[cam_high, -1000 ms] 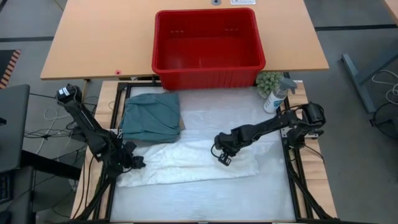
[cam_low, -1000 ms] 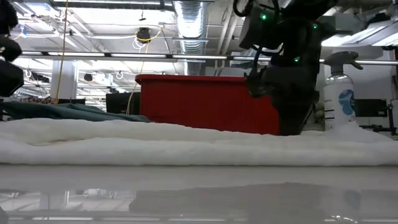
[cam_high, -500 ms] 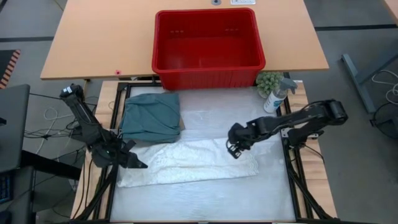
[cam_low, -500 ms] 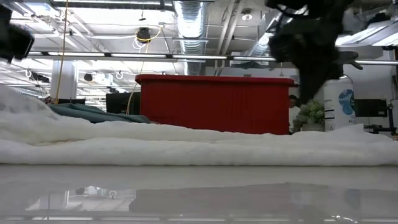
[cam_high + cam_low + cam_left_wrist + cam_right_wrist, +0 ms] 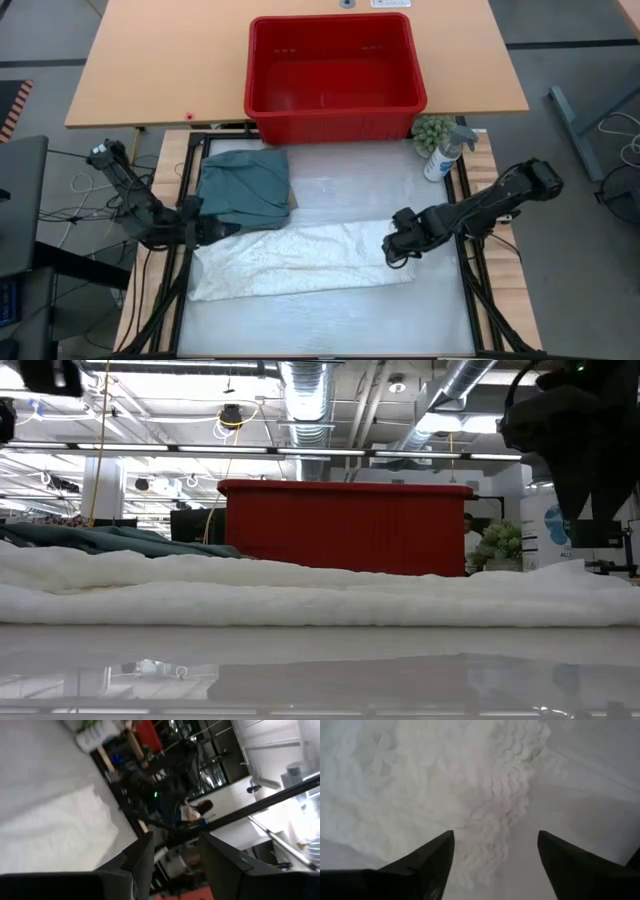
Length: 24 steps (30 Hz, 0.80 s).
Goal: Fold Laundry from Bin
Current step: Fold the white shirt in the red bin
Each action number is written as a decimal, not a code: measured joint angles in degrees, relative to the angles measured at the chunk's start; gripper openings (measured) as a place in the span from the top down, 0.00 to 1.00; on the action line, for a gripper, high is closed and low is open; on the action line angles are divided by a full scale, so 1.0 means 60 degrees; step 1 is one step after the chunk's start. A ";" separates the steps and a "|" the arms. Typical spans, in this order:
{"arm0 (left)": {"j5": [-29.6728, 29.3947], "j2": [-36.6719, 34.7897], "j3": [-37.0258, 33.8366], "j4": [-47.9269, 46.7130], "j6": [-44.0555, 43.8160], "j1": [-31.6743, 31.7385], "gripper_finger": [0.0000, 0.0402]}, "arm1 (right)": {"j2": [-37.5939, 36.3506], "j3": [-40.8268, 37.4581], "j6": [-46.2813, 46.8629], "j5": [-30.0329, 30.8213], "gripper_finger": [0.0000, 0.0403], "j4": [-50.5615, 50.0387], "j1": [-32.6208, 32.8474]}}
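The white lacy garment (image 5: 300, 262) lies spread in a long band across the table's near half. The dark teal garment (image 5: 243, 188) lies folded at the far left, with a beige edge (image 5: 293, 201) showing under its right side. The red bin (image 5: 335, 110) stands behind the mat. My right gripper (image 5: 392, 250) hovers open over the white garment's right end (image 5: 490, 795), one finger on either side of its scalloped edge. My left gripper (image 5: 212, 232) stands open and raised beside the garment's far left corner, with nothing between its fingers (image 5: 145, 855).
A spray bottle (image 5: 445, 152) and a small green plant (image 5: 432, 130) stand at the mat's far right corner, beside the bin. A wooden tabletop (image 5: 150, 60) lies behind. Bare mat (image 5: 330, 325) stretches along the near edge.
My right gripper has moved toward the table's right edge along the white garment and has opened, letting go. My left gripper lifted the garment's left end, then went up and toward the far edge. That end lies on the table again.
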 joint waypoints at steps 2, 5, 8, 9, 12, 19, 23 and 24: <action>0.0286 0.0194 0.0027 0.0327 0.0505 0.0453 0.63 | 0.0220 -0.0004 0.0341 0.0092 0.20 0.0199 0.0041; 0.1120 0.0528 0.0038 0.0745 0.0630 0.1155 0.61 | 0.0484 -0.0004 0.0537 0.0471 0.17 0.0626 0.0058; 0.1869 0.1149 0.0038 0.0879 0.0211 0.2039 0.59 | 0.0600 -0.0004 0.0491 0.0594 0.17 0.0778 0.0030; 0.2253 0.1433 0.0038 0.0999 0.0008 0.2430 0.58 | 0.0605 -0.0004 0.0485 0.0594 0.18 0.0794 0.0029; 0.4107 0.2431 0.0046 0.1523 -0.0376 0.3649 0.57 | 0.0478 -0.0007 0.0475 0.0587 0.19 0.0800 0.0029; 0.7700 0.5834 0.1878 0.1688 0.0254 0.6004 0.57 | -0.0095 -0.0250 0.0268 0.0528 0.19 0.0566 0.0010; 0.9547 0.7908 0.3552 0.1734 0.1304 0.6933 0.57 | -0.0553 -0.1395 0.0917 0.0203 0.19 0.1443 0.0025; 0.9965 0.8387 0.3986 0.1697 0.1474 0.7085 0.57 | -0.0725 -0.1760 0.1022 0.0155 0.19 0.1975 0.0063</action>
